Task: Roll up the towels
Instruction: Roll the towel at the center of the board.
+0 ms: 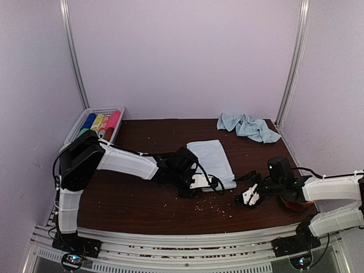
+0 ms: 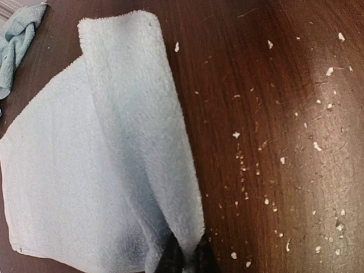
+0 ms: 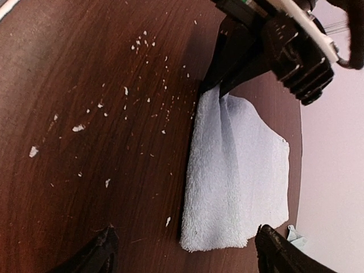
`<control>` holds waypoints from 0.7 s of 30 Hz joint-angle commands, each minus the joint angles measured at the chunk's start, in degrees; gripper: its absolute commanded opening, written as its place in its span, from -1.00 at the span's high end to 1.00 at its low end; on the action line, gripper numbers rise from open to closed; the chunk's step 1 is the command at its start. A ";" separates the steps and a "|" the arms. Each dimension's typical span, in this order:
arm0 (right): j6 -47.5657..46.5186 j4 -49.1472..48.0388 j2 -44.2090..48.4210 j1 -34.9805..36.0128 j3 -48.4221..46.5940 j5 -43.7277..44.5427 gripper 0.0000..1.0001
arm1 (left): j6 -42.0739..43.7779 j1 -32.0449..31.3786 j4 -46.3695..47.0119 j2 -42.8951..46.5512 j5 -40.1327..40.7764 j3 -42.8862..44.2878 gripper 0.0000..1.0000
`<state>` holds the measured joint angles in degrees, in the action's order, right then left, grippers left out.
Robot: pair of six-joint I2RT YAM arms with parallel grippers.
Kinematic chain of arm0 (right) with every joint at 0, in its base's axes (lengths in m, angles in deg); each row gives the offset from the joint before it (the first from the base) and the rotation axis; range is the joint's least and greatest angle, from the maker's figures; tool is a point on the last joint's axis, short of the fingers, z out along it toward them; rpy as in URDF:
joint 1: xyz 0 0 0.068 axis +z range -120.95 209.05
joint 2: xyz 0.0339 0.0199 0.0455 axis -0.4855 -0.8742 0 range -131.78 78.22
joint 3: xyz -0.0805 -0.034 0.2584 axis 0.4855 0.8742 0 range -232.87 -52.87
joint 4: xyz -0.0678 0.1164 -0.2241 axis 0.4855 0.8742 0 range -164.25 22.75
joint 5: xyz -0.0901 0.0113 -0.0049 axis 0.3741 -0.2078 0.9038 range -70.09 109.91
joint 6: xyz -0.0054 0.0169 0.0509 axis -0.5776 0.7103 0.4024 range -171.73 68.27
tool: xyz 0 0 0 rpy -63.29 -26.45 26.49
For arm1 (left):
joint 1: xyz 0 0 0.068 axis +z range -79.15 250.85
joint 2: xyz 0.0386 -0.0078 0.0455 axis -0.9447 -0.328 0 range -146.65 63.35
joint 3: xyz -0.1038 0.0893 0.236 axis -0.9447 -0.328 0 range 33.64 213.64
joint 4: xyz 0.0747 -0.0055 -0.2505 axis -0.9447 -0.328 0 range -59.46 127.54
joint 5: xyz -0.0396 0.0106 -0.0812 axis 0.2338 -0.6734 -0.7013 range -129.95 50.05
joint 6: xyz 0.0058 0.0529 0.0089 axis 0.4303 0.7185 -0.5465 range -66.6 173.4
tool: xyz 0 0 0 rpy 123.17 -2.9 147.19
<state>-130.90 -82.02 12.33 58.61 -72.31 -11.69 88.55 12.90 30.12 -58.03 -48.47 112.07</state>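
- The flat towel (image 1: 213, 159) lies mid-table, its near end just beyond both grippers. The short near edge is turned over onto the rest.
- The left gripper (image 2: 186, 259) is pinched tight on that turned-over edge at the towel's near end.
- The right gripper (image 3: 185, 230) hangs with its fingers spread wide, holding nothing, just short of the towel's near corner.
- The second towel (image 1: 247, 126) sits crumpled at the far right of the table (image 1: 142, 199), well apart from both arms.
- We judge the cloth light, limp and fuzzy. It will sag where it is unsupported, and a roll will loosen if only one end is driven.
- We would take it by the near edge, one gripper at each corner, pinching fabric only.
- The crumbs (image 2: 239, 135) scattered beside the towel could get rolled into it.
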 commanded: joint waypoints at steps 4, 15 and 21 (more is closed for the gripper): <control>-1.58 -12.27 -5.65 3.51 1.46 13.62 -0.59 | -2.94 1.74 -3.54 2.64 -8.67 1.24 1.00; -0.69 -19.66 -12.27 8.37 2.05 22.51 -0.28 | -3.78 2.98 -8.12 1.43 -13.47 4.79 1.00; 1.76 -24.92 -18.41 10.69 1.00 29.27 -0.16 | -3.82 3.02 -8.44 1.28 -14.33 4.64 1.00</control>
<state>-131.32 -102.00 -3.12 67.94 -70.94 11.15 85.38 15.67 22.40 -57.39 -60.20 115.55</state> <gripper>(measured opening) 0.592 0.026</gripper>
